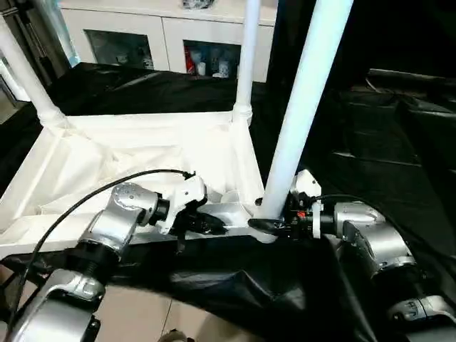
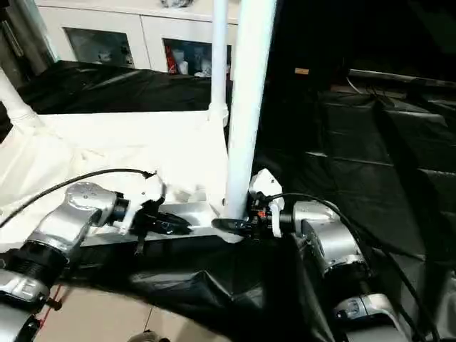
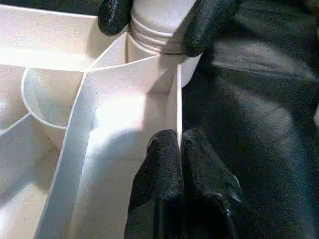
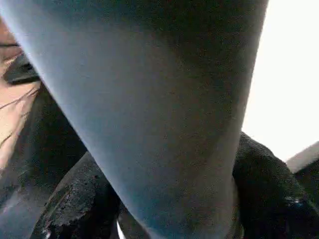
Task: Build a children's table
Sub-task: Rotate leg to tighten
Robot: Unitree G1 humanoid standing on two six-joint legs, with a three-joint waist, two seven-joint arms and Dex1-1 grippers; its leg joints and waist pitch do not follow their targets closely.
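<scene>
Here, what we see:
Table top (image 1: 135, 153): we see it lying upside down on a black sheet (image 1: 370, 171), ribbed underside facing up.
Far legs: we see one leg (image 1: 246, 64) upright in the far right corner, another (image 1: 25, 75) in the far left corner.
Near leg (image 1: 303, 107): it stands, leaning slightly, in the near right corner socket.
Right pincer (image 1: 265, 225): our two black fingers close around the base of the near leg.
Left pincer (image 3: 178, 159): our fingers (image 3: 162, 184) pinch the thin rim wall near that socket.
Background: we see a white cabinet (image 1: 164, 35) with glass doors.
</scene>
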